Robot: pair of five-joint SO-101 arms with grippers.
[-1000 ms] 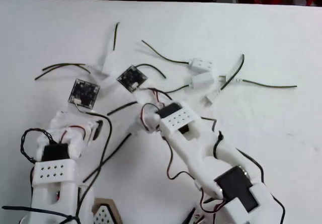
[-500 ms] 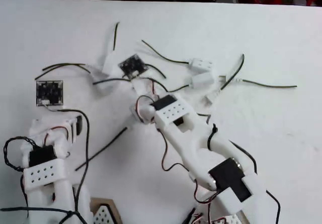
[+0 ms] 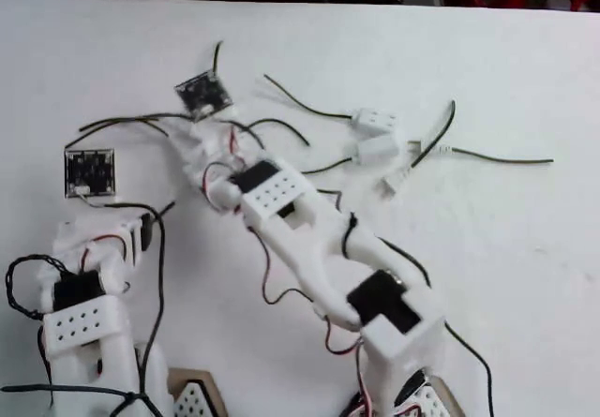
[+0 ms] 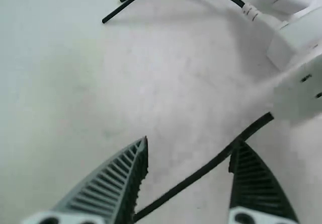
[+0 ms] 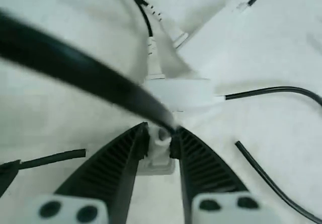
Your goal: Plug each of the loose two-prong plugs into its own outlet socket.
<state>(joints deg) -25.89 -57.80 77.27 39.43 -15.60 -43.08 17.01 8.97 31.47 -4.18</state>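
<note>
My right gripper [image 5: 160, 131] is shut on a small white two-prong plug [image 5: 160, 156]; a white outlet socket [image 5: 176, 94] lies just beyond its fingertips. Seen from above, the right arm [image 3: 281, 201] stretches across to the far left of the table. My left gripper [image 4: 191, 143] stands open low over the table, and a black cable [image 4: 201, 171] runs between its fingers. White plugs [image 4: 297, 32] lie beyond it. Two more white sockets [image 3: 373, 119] [image 3: 380, 148] and a loose plug [image 3: 394, 183] sit at the middle right.
Loose black cables [image 3: 122, 122] cross the far left of the white table [image 3: 525, 248]. Another cable [image 3: 497, 159] trails off to the right. The left arm [image 3: 84, 267] stands at the near left edge. There is free room on the right side.
The right arm has swung left and farther across the table, its gripper now at the far-left cables. The left arm shifted left a second ago and has kept still since.
</note>
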